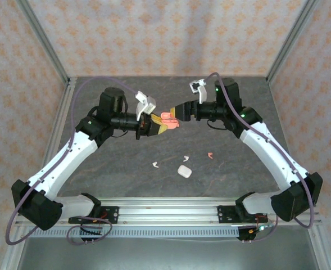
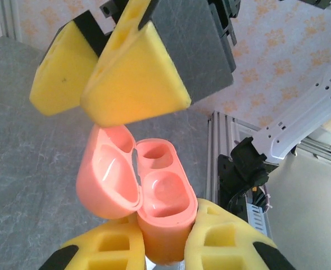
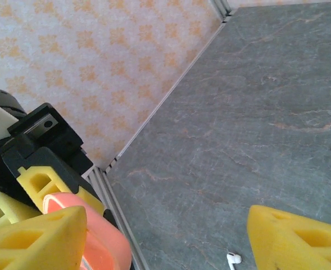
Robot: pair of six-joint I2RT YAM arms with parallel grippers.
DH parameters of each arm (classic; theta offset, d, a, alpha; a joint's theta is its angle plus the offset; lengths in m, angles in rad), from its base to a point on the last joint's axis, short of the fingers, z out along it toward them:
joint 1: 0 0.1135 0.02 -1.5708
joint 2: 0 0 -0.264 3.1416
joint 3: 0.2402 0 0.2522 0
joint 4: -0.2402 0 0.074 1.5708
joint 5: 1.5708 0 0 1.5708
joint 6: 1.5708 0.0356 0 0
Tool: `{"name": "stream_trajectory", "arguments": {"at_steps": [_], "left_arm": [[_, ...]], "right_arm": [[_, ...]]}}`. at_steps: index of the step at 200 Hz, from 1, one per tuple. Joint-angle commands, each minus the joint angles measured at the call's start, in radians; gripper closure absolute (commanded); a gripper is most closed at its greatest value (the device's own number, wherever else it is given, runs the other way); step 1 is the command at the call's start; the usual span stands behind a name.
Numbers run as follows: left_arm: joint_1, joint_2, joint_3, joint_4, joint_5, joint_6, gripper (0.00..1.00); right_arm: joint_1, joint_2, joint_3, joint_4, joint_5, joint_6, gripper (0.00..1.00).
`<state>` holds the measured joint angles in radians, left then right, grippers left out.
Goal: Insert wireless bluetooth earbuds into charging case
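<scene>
A coral-pink charging case (image 2: 159, 197) hangs in mid-air above the table, its lid (image 2: 112, 174) swung open to the back and both wells empty. My left gripper (image 2: 165, 230) is shut on the case's lower body; from above, this left gripper (image 1: 153, 125) holds the case (image 1: 166, 119) at table centre. My right gripper (image 1: 178, 112) meets it from the right with its jaws wide, its yellow fingers (image 2: 137, 84) just above the lid. One right fingertip (image 3: 39, 242) rests beside the case (image 3: 100, 244), with nothing between the jaws. A white earbud (image 1: 155, 165) and a coral-pink earbud (image 1: 210, 155) lie on the table.
A shut white case (image 1: 183, 170) lies on the grey table (image 1: 126, 157) near the front, with a small white earbud (image 1: 186, 158) just behind it. Patterned walls and metal frame posts (image 1: 47, 42) surround the table. A white earbud (image 3: 233, 259) lies below the right gripper.
</scene>
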<state>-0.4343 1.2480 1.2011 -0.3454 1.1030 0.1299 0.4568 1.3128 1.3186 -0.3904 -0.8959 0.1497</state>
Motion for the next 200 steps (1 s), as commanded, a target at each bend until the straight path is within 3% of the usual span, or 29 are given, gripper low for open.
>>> {"name": "stream_trajectory", "arguments": {"at_steps": [1, 75, 114, 143, 200], "left_arm": [[-0.006, -0.019, -0.006, 0.0, 0.042, 0.035, 1.0], [0.013, -0.013, -0.078, 0.022, -0.06, 0.067, 1.0], [0.015, -0.047, -0.18, 0.116, -0.11, 0.133, 1.0], [0.013, -0.099, -0.276, 0.211, -0.1, 0.215, 1.0], [0.013, -0.114, -0.329, 0.222, -0.118, 0.239, 1.0]], "right_arm": [[-0.013, 0.002, 0.035, -0.015, 0.074, 0.017, 0.26], [-0.021, -0.077, 0.068, -0.23, 0.179, 0.046, 0.25], [-0.02, -0.104, 0.07, -0.433, 0.488, 0.067, 0.23], [-0.02, -0.051, 0.02, -0.552, 0.692, 0.084, 0.23], [-0.02, 0.145, -0.091, -0.591, 0.728, 0.106, 0.32]]}}
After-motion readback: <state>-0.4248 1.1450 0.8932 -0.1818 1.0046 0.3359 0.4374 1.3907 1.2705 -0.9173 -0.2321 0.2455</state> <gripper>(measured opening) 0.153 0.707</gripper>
